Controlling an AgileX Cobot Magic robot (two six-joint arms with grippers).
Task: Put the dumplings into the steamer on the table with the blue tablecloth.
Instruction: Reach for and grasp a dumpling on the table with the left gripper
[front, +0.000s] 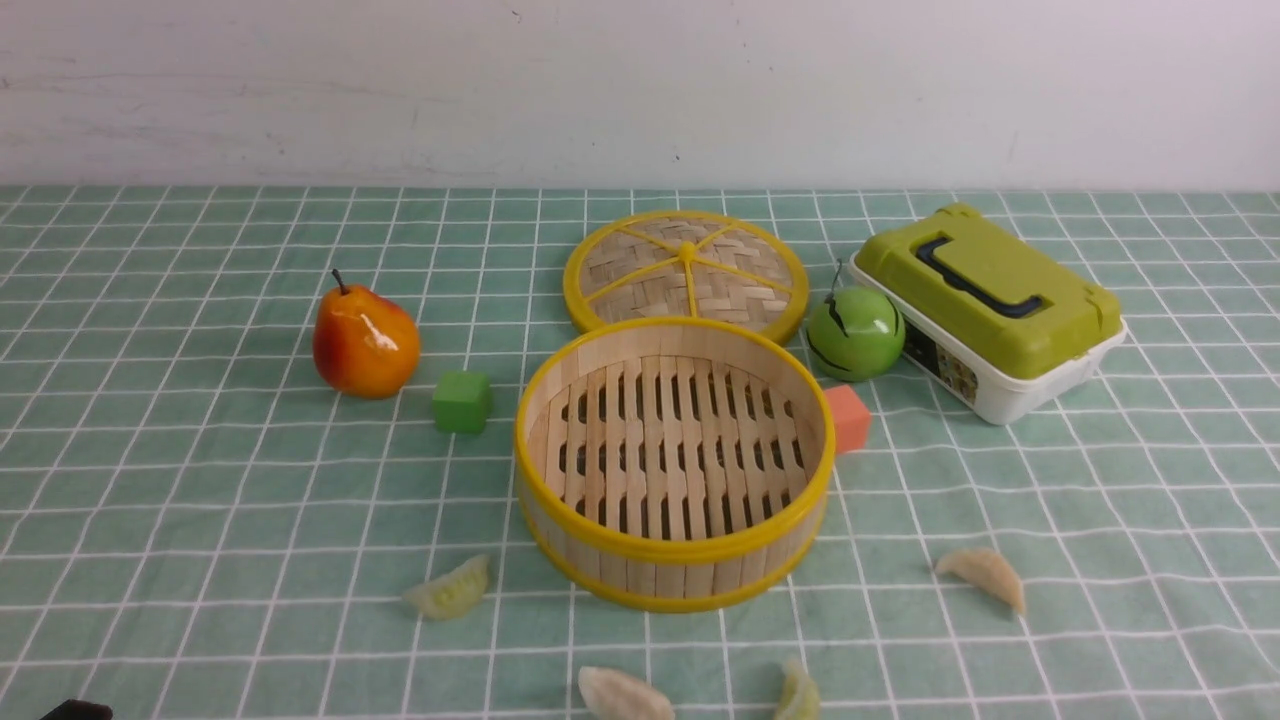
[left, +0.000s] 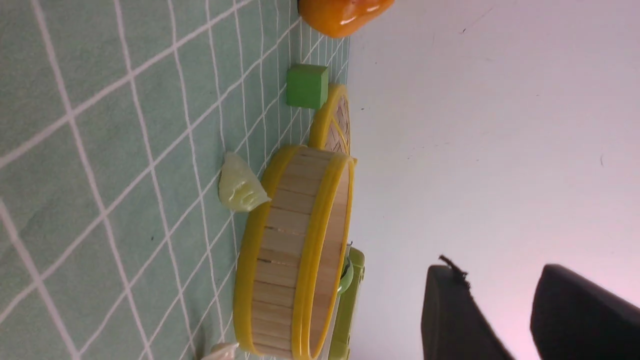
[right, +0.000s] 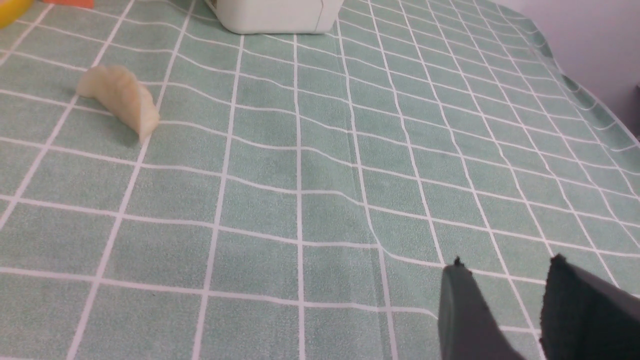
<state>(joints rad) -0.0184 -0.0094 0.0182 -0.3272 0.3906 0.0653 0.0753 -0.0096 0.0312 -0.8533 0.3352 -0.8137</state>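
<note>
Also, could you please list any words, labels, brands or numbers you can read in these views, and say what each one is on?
No text can be read.
The only printed thing is a dark label on the side of the green-lidded box; it is too small and blurred to read.
Nothing else in view shows any writing.

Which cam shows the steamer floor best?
Front view: the steamer is whole, slatted floor in full view. Left wrist view shows only its outer wall, side-on. Right wrist view: at most a yellow sliver.
</note>
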